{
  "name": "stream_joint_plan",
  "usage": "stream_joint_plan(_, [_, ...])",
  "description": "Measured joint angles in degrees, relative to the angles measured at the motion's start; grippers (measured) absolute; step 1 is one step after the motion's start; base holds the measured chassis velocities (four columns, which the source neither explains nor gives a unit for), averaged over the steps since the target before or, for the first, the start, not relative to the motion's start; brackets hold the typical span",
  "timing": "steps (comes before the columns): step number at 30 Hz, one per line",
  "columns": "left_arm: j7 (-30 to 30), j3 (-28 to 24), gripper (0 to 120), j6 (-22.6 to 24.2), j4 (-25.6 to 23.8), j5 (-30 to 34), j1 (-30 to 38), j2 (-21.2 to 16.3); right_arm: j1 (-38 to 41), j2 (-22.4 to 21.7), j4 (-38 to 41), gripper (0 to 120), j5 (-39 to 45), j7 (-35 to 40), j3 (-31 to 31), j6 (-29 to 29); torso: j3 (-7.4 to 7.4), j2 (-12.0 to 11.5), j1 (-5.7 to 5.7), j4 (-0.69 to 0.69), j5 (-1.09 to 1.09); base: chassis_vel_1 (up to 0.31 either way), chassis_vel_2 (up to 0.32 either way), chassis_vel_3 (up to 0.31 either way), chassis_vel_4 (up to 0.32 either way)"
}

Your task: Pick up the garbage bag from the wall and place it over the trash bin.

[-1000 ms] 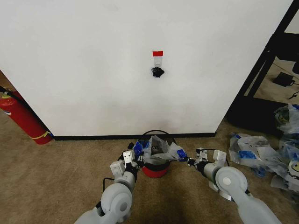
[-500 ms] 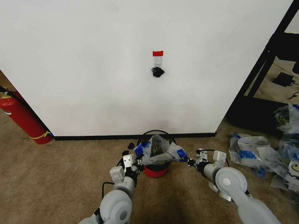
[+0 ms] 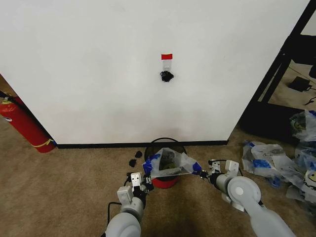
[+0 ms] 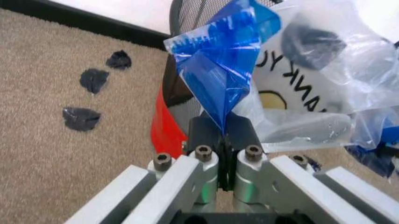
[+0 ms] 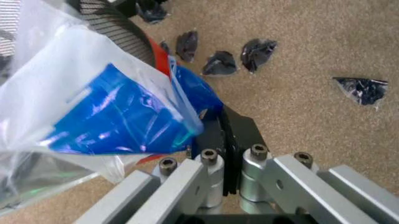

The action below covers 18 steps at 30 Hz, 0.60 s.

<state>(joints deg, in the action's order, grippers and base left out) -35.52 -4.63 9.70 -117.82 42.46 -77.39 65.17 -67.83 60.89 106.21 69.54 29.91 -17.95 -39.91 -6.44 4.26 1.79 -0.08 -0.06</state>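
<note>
left claw (image 3: pixel 146 176): closed, pinching blue handle of garbage bag (image 3: pixel 169 163), on bin's left | right claw (image 3: pixel 203 174): closed on other handle, bin's right | both arms low, reaching forward

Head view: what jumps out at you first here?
The garbage bag, stretched open over the trash bin by the wall, each blue handle pinched in a hand: left hand, right hand. Then the red fire extinguisher on the left.
</note>
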Motion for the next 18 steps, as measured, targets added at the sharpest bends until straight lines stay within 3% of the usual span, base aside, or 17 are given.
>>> stream_joint_plan(18, [0.4,-1.1,0,-2.1,6.2,-1.6,1.4,3.4,6.2,3.2,-8.7,0,-3.0,-1.1,2.6,1.3,0.00,0.0,0.00,0.00,0.00,0.000,0.000,0.000,0.000])
